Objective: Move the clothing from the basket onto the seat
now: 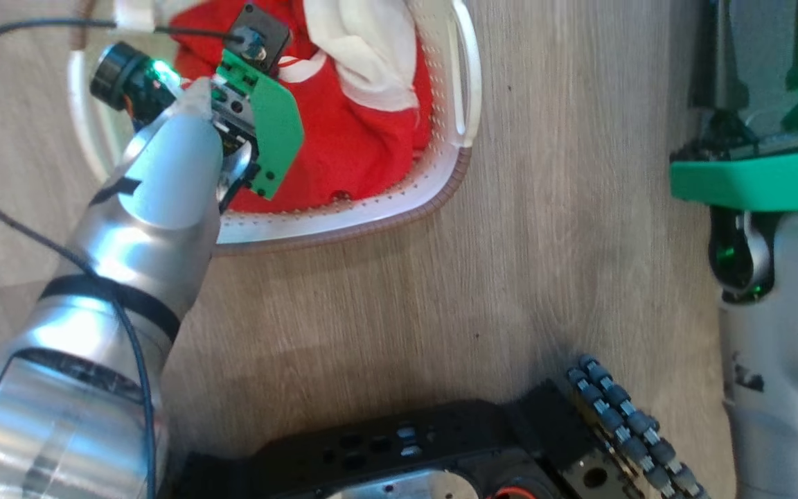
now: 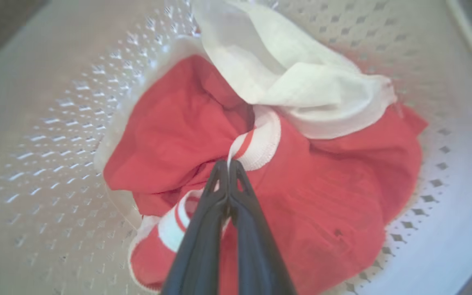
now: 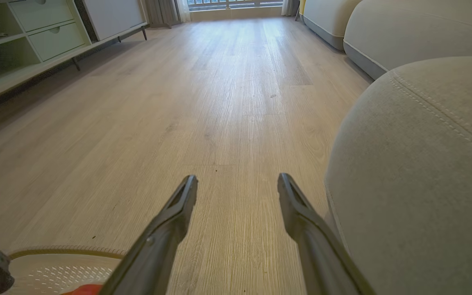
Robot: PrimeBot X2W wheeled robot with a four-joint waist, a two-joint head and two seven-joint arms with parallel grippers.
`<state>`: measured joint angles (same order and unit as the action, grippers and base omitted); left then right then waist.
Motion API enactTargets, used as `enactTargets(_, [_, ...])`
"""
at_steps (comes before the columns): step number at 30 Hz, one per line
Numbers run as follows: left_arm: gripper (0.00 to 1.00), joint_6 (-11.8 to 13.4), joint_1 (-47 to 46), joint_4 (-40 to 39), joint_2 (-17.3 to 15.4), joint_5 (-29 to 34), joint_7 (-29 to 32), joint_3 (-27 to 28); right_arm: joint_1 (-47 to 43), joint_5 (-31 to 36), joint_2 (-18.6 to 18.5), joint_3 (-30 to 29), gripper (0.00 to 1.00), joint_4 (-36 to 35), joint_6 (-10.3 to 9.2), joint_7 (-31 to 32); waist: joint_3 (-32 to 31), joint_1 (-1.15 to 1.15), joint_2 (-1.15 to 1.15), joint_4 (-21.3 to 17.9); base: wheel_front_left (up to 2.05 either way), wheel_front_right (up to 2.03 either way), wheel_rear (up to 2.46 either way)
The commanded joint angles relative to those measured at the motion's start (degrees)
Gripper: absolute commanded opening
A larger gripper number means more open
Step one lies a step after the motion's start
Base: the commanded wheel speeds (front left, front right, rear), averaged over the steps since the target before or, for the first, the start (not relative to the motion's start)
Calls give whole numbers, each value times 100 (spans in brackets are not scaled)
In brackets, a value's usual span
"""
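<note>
In the head view, the clothing [image 1: 357, 138] lies bunched inside the basket [image 1: 371, 211], which stands on the floor [image 1: 440, 291]. Our left arm [image 1: 143, 208] reaches down into it.

In the left wrist view, our left hand [image 2: 228, 164] is pinched tight on the striped collar [image 2: 256, 143], fingertips together. The heap has no clear long axis. The collar band runs away from the fingertips, up that view. We judge the hold thin: the band could slip out on lifting, or the tangled white fabric [image 2: 293, 78] could drag along.

In the right wrist view, our right hand [image 3: 238, 182] spreads wide and empty above the floor, with the seat [image 3: 416, 184] just beside it.
</note>
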<state>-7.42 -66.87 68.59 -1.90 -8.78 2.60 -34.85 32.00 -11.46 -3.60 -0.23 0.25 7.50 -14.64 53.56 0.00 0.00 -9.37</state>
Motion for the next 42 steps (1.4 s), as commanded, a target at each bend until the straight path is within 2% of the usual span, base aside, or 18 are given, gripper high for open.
enactTargets(1, [0,-5,249,-155,-100,-128,-155,127,-320,41,72,37,100,-131,-1,-36,-312,0,0,186,0,0,0])
enactTargets(10, [0,14,1010,-505,-107,-886,-1299,635,-876,97,72,-199,100,63,-1,-36,-1683,0,0,544,0,0,0])
enactTargets(17, [0,15,1648,-1072,-178,-1330,-1683,1009,-1296,209,72,-344,100,196,-1,-36,-2583,0,0,689,0,0,0])
enactTargets(23, [0,15,2430,-2124,-293,-1604,-1752,1289,-1654,280,72,-419,100,315,-1,-36,-3281,0,0,763,0,0,0])
enactTargets(30, [0,299,3361,-3596,-504,-1668,-1758,1582,-1968,376,72,-486,100,429,-1,-36,-3904,0,0,869,0,0,0])
enactTargets(42, [0,752,4247,-4786,-960,-1816,-1365,1854,-2363,583,6,-397,100,709,-1,-36,-4649,0,0,915,0,0,0])
